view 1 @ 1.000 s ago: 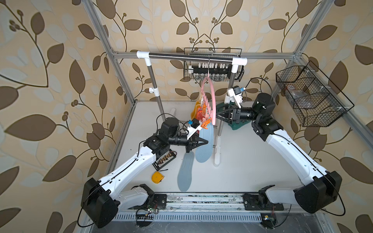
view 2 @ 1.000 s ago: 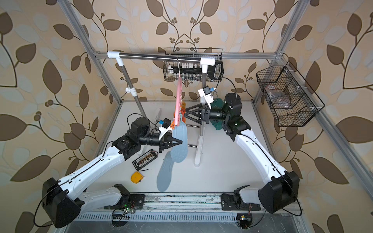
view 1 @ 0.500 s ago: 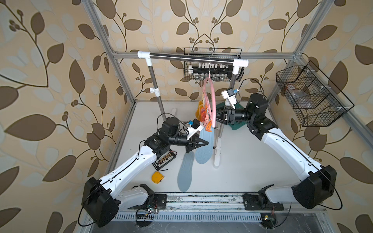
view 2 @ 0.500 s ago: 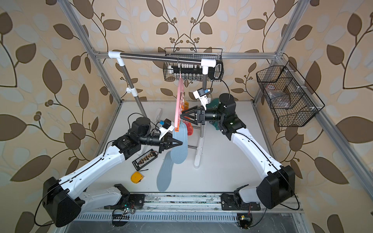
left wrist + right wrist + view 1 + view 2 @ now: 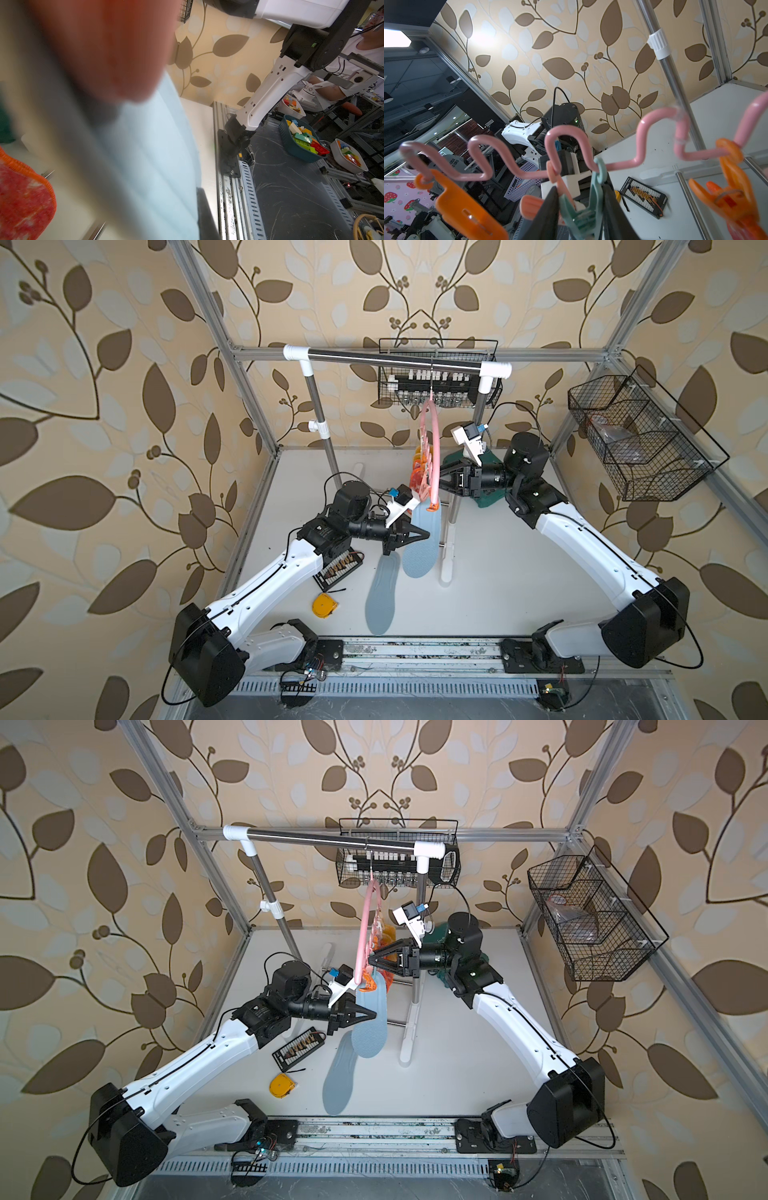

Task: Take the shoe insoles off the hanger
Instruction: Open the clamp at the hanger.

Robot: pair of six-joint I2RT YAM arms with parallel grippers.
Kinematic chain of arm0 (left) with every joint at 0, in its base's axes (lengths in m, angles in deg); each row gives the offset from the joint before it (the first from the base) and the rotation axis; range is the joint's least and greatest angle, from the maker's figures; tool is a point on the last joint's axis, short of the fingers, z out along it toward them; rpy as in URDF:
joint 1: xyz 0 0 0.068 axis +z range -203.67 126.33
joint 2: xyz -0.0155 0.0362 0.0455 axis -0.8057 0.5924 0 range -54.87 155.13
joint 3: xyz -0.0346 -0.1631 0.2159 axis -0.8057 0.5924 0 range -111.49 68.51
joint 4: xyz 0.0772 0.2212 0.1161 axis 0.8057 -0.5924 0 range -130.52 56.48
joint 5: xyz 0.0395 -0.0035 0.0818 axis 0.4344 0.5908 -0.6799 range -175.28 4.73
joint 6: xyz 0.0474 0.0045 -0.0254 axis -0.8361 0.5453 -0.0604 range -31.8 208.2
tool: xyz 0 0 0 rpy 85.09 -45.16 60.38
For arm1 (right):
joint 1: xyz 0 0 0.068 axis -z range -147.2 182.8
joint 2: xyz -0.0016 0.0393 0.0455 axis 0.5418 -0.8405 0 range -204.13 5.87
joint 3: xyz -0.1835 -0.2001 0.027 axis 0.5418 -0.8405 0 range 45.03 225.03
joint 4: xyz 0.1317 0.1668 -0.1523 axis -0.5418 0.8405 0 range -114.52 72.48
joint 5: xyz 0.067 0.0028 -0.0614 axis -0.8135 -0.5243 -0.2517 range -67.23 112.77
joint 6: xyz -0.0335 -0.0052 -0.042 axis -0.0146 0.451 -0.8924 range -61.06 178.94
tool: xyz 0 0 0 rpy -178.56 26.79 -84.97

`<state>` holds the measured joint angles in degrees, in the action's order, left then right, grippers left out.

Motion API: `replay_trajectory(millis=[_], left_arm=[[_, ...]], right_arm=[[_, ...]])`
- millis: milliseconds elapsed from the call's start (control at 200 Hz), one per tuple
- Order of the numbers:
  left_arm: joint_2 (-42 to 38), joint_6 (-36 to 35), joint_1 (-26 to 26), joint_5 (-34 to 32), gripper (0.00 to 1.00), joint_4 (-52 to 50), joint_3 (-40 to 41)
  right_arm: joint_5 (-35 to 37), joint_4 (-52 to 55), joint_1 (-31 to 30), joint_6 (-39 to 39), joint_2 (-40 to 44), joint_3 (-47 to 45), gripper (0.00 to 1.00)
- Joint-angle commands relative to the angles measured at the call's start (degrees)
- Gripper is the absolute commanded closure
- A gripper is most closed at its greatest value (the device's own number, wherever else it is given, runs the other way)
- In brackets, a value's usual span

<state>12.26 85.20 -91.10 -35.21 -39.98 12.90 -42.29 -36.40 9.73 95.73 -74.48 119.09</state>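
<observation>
Beige leaf-patterned wallpaper [image 5: 124, 364], aluminium frame posts [image 5: 217, 315], white tabletop [image 5: 498, 597], black wire basket [image 5: 644, 439] on side wall.

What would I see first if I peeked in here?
A pink hanger dangles in the middle from a steel rail, orange clothes pegs hooked on. The left pincer pinches a hanging blue insole, and the right pincer points at the hanger from the other side. A second blue insole lies flat on the table.
</observation>
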Motion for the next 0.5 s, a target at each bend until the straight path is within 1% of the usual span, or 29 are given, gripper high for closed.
replay_trajectory(millis=[0, 135, 200, 230, 375, 495], left_arm=[[0.1, -1.4, 0.2, 2.0, 1.00, -3.1, -1.3], [0.4, -1.3, 0.3, 1.9, 0.99, -3.2, -1.1], [0.4, -1.6, 0.3, 1.6, 0.98, -3.5, -1.0], [0.4, -1.9, 0.3, 1.3, 0.99, -4.0, -1.0], [-0.5, -2.6, 0.3, -0.2, 0.98, -5.5, -0.6], [-0.9, -2.4, 0.3, -1.6, 0.98, -4.6, 0.2]], right_arm=[[-0.4, -1.2, -0.3, -0.2, -0.4, 1.8, 0.70], [0.2, -0.6, -0.3, -0.9, -0.4, 1.7, 0.75], [0.4, -0.1, -0.3, -1.2, -0.4, 1.8, 0.83], [0.9, 0.1, -0.3, -1.2, -0.4, 1.8, 0.84], [1.6, 1.6, -0.3, -1.4, -0.3, 2.0, 0.84], [2.6, 2.8, -0.2, -2.3, -0.1, 1.8, 0.80]])
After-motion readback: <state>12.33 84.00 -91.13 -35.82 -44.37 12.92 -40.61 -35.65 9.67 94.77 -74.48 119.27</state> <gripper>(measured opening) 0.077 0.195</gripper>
